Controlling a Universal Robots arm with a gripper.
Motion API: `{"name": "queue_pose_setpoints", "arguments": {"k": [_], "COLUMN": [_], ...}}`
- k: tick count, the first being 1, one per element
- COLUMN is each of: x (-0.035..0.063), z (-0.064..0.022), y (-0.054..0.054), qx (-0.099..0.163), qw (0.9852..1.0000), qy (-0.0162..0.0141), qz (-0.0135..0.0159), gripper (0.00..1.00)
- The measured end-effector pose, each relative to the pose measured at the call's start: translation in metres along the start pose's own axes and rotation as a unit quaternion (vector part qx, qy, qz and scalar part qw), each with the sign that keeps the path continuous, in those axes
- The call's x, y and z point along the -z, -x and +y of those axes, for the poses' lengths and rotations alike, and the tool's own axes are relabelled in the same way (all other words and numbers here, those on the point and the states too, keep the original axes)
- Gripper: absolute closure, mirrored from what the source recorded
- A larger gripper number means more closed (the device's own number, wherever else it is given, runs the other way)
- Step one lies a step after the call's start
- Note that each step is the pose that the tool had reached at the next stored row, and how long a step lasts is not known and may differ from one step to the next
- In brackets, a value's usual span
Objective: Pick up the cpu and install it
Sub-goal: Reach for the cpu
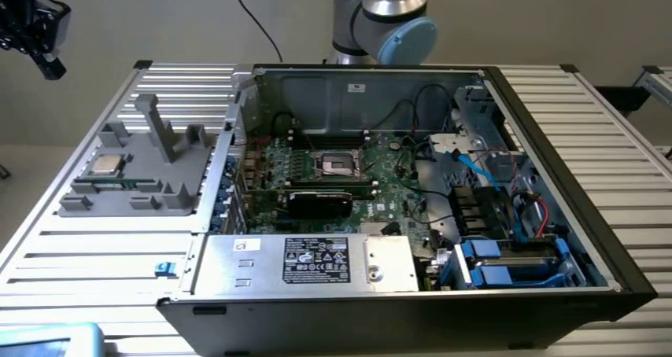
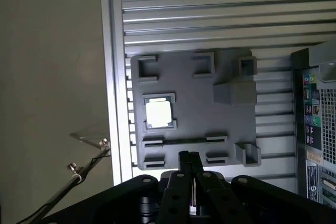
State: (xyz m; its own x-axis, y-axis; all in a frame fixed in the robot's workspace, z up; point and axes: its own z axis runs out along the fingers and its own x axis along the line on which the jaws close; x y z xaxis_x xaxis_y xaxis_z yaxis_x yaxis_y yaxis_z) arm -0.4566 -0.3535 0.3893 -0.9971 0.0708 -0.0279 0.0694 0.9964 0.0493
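No text can be read; the black label (image 1: 317, 260) on the silver power supply box (image 1: 391, 264) bears white print too small to make out.

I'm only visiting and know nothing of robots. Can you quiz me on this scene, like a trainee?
1. True or false: the cpu rests on the grey holder.
2. The gripper is: A wide open; B shut on the cpu; C shut, clear of the cpu.
3. Fill in: the holder stands ___ the open computer case (inside/outside).
Key: 1 true; 2 C; 3 outside.
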Motion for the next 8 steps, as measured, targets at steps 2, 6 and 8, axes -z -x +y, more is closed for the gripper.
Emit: {"name": "queue_pose_setpoints", "arguments": {"k": [2, 6, 8], "x": [0.0, 0.0, -0.0001], "z": [0.0, 0.0007, 0.0026], "y": [0.0, -0.0006, -0.0014], "qx": [0.0, 0.0, 0.0], "qw": [1.0, 1.0, 1.0], "qy": [0.0, 0.0, 0.0], "qz": [0.0, 0.0, 0.0], "gripper": [0.89, 0.89, 0.89]}}
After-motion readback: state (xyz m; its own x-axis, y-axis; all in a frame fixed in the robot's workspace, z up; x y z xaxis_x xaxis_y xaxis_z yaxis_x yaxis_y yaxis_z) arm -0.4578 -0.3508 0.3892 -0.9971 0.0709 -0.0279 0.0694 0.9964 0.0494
